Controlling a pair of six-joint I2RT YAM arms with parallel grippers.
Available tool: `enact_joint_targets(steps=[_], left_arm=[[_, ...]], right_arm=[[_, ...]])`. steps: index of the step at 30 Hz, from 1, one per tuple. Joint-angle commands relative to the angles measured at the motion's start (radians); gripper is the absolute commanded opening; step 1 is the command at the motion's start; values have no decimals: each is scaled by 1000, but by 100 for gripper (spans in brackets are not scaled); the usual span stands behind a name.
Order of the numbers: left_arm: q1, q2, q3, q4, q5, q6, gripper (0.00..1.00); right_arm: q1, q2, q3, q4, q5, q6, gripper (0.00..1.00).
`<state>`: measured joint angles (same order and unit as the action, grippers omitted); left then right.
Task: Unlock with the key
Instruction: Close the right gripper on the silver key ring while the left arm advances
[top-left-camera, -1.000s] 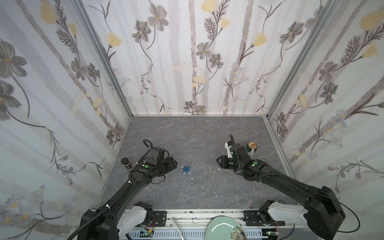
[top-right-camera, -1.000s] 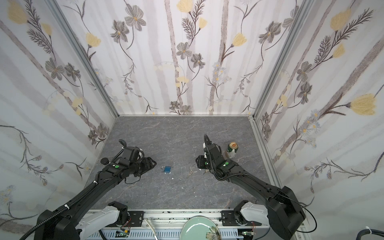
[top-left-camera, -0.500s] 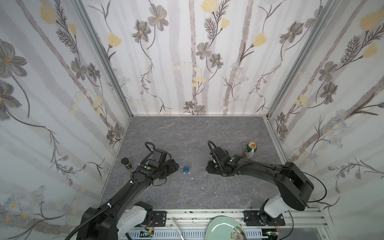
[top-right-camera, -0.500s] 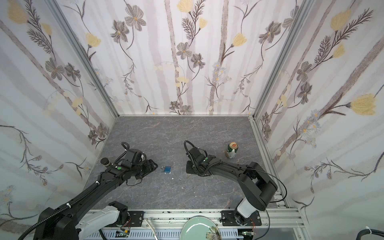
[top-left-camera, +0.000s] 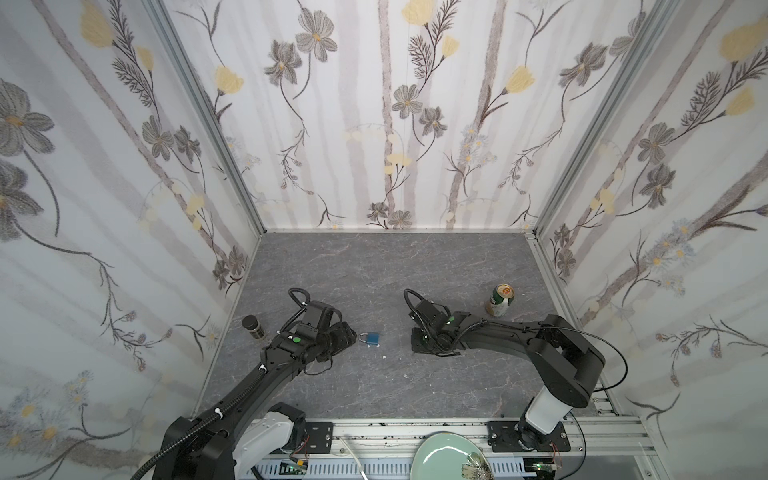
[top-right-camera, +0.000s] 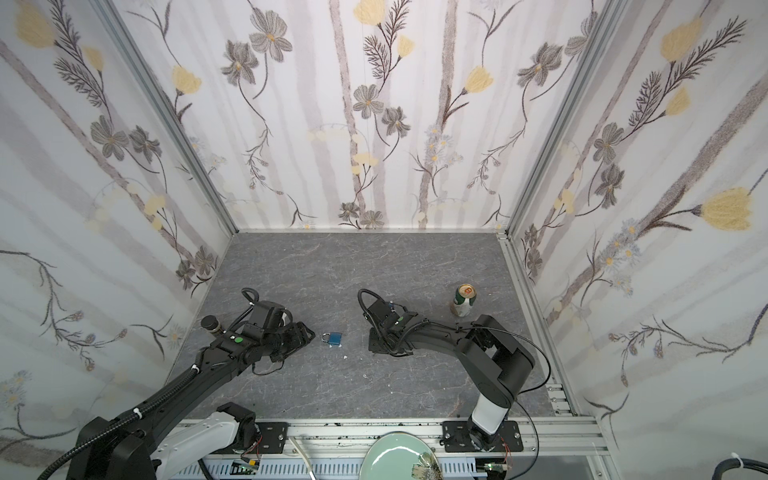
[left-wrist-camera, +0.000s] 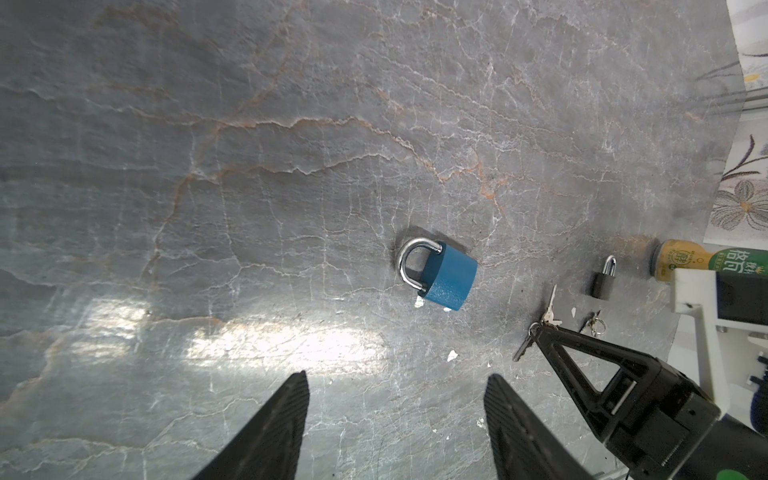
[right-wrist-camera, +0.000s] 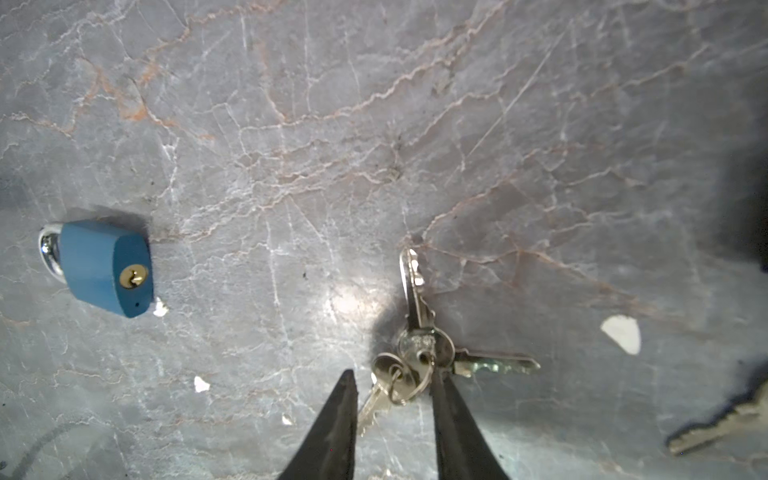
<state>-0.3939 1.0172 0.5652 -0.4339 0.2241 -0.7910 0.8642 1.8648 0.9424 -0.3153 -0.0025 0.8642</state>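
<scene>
**Loose grip on the ring could spoil the key pick**

The blue padlock (top-left-camera: 371, 338) lies flat and free on the table (top-left-camera: 374, 266). In both top views it is at 3 o'clock from the left gripper (left-wrist-camera: 397, 374) and 9 o'clock from the right gripper (right-wrist-camera: 394, 376). The left gripper's jaws stand wide apart and hold nothing. The right gripper is down on the key bunch (right-wrist-camera: 419, 353), its jaws narrow but not closed. They straddle the ring and nothing is lifted.

The main risk is probably a pinch on the ring instead of a key head. The three splayed keys would then dangle and could not be aimed at the keyhole (right-wrist-camera: 133, 276). Thin, flat keys on smooth stone may also squirt out as the jaws close. Picking the wrong key of the three is likely.

A small black padlock (left-wrist-camera: 604, 280) and a second key set (left-wrist-camera: 594, 324) lie close by and could be confused with the target. If the left gripper does not clamp the blue body first, the key's push would likely slide the padlock away.
</scene>
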Motion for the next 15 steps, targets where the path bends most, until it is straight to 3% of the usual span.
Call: enact_joint_targets(steps=[1, 9, 15], left_arm=[[1, -17, -15, 20, -19, -23, 70], [0, -38, -41, 35, -19, -43, 70], [-2, -40, -43, 43, -22, -53, 70]], right_arm=[[2, 16, 2, 2, 42, 23, 30], [6, 37, 6, -11, 107, 24, 17], [7, 33, 1, 3, 106, 9, 0]])
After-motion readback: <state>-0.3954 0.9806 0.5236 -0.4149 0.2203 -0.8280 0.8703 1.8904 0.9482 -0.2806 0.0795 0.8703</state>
